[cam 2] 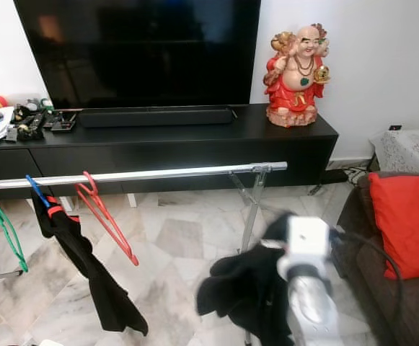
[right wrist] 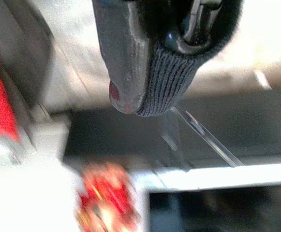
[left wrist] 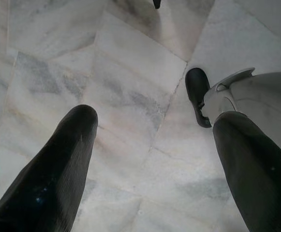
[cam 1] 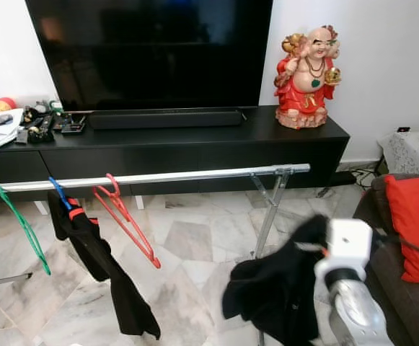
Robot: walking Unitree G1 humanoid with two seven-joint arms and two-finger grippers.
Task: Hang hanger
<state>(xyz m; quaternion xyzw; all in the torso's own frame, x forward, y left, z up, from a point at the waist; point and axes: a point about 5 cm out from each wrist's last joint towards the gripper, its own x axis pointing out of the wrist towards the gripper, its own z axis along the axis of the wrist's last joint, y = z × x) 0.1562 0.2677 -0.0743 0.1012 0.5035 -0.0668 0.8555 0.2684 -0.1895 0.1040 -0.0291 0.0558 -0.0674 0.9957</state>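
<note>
The right claw (right wrist: 169,29) is clamped on a dark garment (cam 1: 281,288) with a hanger hook in its grip, low at 5 o'clock, well below the rail (cam 1: 159,177). So the pick-up looks done; lifting and hooking onto the rail remain. The rail already carries a green hanger (cam 1: 21,227), a blue one (cam 1: 59,193) with black clothing, and a red hanger (cam 1: 126,220) from 9 to 10 o'clock. The left claw (left wrist: 145,159) hangs wide apart over the marble floor (left wrist: 130,72).

Home living room: television (cam 1: 151,50), sofa (cam 1: 404,288)
</note>
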